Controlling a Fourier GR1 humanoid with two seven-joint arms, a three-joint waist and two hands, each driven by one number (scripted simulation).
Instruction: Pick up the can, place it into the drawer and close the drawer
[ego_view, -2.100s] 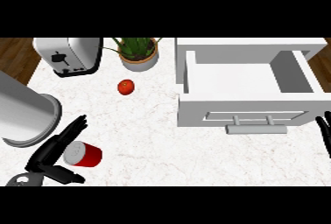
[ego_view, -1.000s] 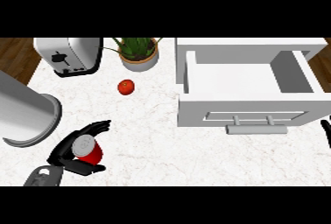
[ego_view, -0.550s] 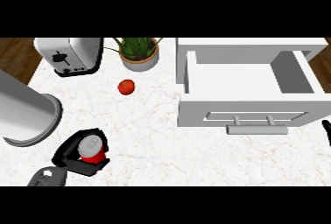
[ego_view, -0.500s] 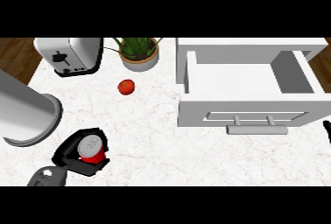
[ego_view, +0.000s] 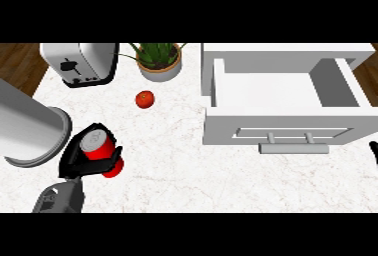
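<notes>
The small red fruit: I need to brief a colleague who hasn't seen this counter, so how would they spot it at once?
Start at the toaster in the counter's far left corner, with the potted plant beside it. Just in front of the plant, lying alone on the marble, is the small red fruit. Unlike the red can nearer the front, it is round and no hand touches it.

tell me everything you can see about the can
The can is red with a silvery grey top that faces up and slightly toward the view's top. It is above the lower left of the white marbled counter, beside the large metal cylinder. The left hand is curled round it, hiding parts of its side. The can is lifted off the counter.
</notes>
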